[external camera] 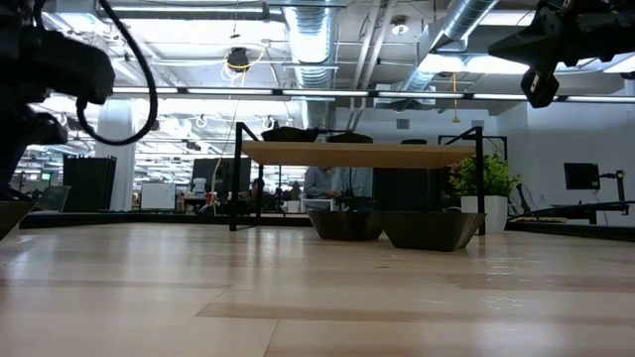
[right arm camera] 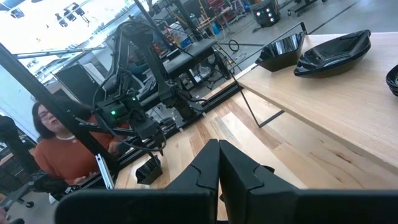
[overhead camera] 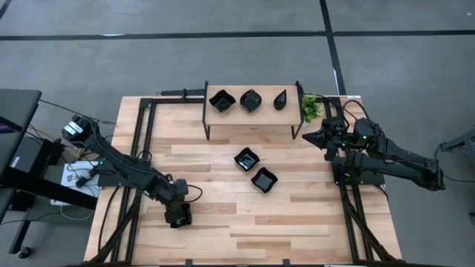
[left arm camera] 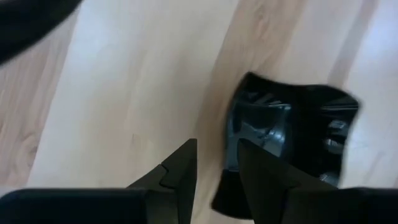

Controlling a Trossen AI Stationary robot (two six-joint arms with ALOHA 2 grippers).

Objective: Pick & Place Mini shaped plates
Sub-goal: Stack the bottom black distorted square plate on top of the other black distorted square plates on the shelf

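Note:
A glossy black mini plate with a wavy-edged square shape [left arm camera: 298, 134] is under my left gripper [left arm camera: 216, 148], which points steeply down near the table's front left [overhead camera: 179, 217]. Two more black plates [overhead camera: 246, 159] [overhead camera: 264, 179] sit flat on the table's middle. Three others [overhead camera: 222, 101] [overhead camera: 251, 100] [overhead camera: 280, 99] rest on the wooden shelf [overhead camera: 252, 117] at the back. My right gripper [right arm camera: 219, 144] is shut and empty, held level above the table's right side [overhead camera: 308, 136]. My left gripper is partly open around the plate's rim wall near one corner [left arm camera: 227, 163]. One finger [left arm camera: 264, 177] is inside the dish and the other [left arm camera: 180, 171] is outside. The fingers come from above, pointing steeply down. The plate is low down; I cannot tell whether it touches the table.
A small green plant [overhead camera: 310, 108] stands by the shelf's right end. Black frame rails run along the table's left and right sides [overhead camera: 141, 170]. A person in an orange top [right arm camera: 59, 152] is beyond the table's left side. Bare wood lies along the table's front edge [overhead camera: 260, 237].

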